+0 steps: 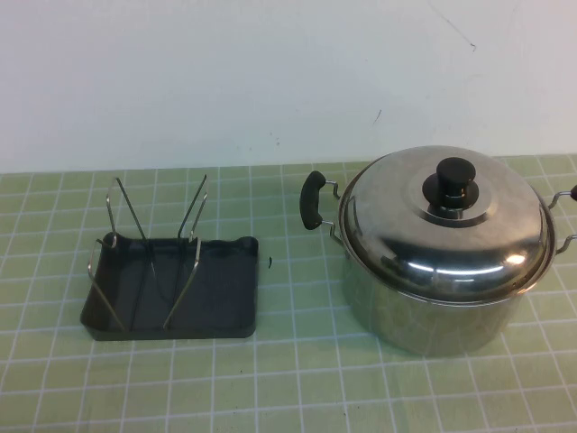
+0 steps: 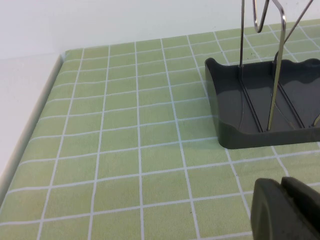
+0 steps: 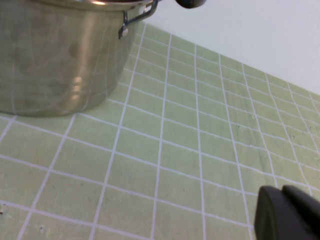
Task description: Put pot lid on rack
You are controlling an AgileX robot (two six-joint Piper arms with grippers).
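Observation:
The shiny domed pot lid (image 1: 446, 230) with a black knob (image 1: 455, 173) sits closed on the steel pot (image 1: 442, 311) at the right of the table. The dark grey rack (image 1: 171, 289) with thin wire prongs stands empty at the left; it also shows in the left wrist view (image 2: 265, 110). My left gripper (image 2: 284, 184) hovers over the mat near the rack's corner, fingers together and empty. My right gripper (image 3: 282, 192) is low over the mat beside the pot (image 3: 55, 55), fingers together and empty. Neither gripper shows in the high view.
A green checked mat (image 1: 297, 361) covers the table, with a white wall behind. The mat's edge and a white table strip (image 2: 20, 145) lie beside the left gripper. The pot's black side handle (image 1: 312, 200) points toward the rack.

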